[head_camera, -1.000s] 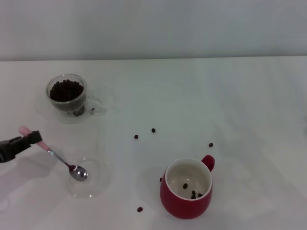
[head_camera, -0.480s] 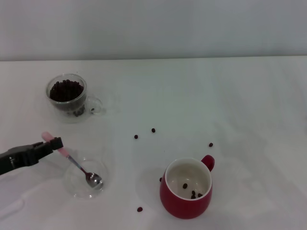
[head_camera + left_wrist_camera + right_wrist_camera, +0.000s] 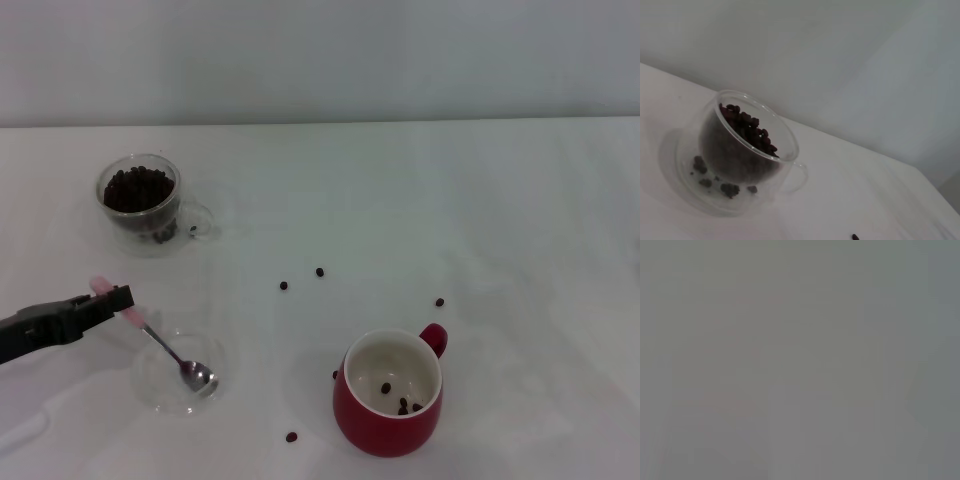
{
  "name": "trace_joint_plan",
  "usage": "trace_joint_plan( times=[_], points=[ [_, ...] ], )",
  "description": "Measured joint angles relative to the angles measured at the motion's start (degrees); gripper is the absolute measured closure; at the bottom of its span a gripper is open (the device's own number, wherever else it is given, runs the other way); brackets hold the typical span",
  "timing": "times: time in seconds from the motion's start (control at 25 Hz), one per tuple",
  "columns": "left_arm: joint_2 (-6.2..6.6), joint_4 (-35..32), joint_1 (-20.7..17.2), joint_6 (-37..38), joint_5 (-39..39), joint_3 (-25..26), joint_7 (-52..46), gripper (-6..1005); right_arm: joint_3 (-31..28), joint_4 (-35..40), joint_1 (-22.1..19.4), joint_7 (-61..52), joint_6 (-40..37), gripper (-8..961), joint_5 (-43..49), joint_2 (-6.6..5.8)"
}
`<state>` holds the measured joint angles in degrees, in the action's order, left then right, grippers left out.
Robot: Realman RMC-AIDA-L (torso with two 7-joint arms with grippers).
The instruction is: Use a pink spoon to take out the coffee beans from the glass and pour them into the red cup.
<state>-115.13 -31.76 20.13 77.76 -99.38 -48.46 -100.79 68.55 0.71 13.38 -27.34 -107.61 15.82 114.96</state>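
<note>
My left gripper (image 3: 112,297) at the left edge is shut on the pale pink handle of the pink spoon (image 3: 160,345). The spoon's silver bowl rests on a flat clear glass disc (image 3: 150,385). The glass (image 3: 140,200), holding the coffee beans (image 3: 138,186), stands at the back left; it also shows in the left wrist view (image 3: 740,150). The red cup (image 3: 390,395) stands at the front right of centre with a few beans inside. The right gripper is out of view.
Loose beans lie on the white table: two near the middle (image 3: 319,271), one by the cup's handle (image 3: 439,301), two to the left of the cup (image 3: 291,436). A pale wall rises behind the table. The right wrist view shows only plain grey.
Over the last second my left gripper moved right and toward the front with the spoon, and the spoon's bowl slid right on the disc. In the last half second almost nothing moved.
</note>
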Motion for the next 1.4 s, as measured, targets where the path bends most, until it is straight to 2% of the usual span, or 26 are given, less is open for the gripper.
trace_joint_plan(
  times=[0.08,0.4,0.64,0.84,1.12,1.24,1.4],
  points=[
    [0.00,-0.01,-0.04,-0.34,0.00,0.07,-0.01,851,0.00,0.00,0.03,0.00,0.03,572,0.00,0.00],
    [0.01,-0.05,-0.30,-1.86,-0.17,0.12,-0.05,650,0.00,0.00,0.27,0.00,0.14,572,0.20,0.06],
    [0.51,-0.40,-1.08,-2.65,-0.54,0.11,0.25,444,0.00,-0.01,0.33,0.00,0.15,572,0.23,0.08],
    [1.08,-3.25,-2.96,-2.59,-0.38,0.20,2.30,315,0.00,-0.01,0.35,0.00,0.23,571,0.08,0.09],
    [0.87,-6.63,-5.34,-2.79,-0.22,4.31,4.92,287,0.00,0.14,0.66,0.00,0.24,571,-0.01,0.08],
    [0.04,-8.52,-6.49,-2.52,0.13,7.16,8.44,288,0.00,0.29,0.71,0.10,0.24,571,-0.01,0.08],
    [-2.64,-10.17,-8.59,-1.88,4.11,13.12,20.63,287,0.02,0.71,0.81,1.42,0.26,571,0.12,0.08]
  ],
)
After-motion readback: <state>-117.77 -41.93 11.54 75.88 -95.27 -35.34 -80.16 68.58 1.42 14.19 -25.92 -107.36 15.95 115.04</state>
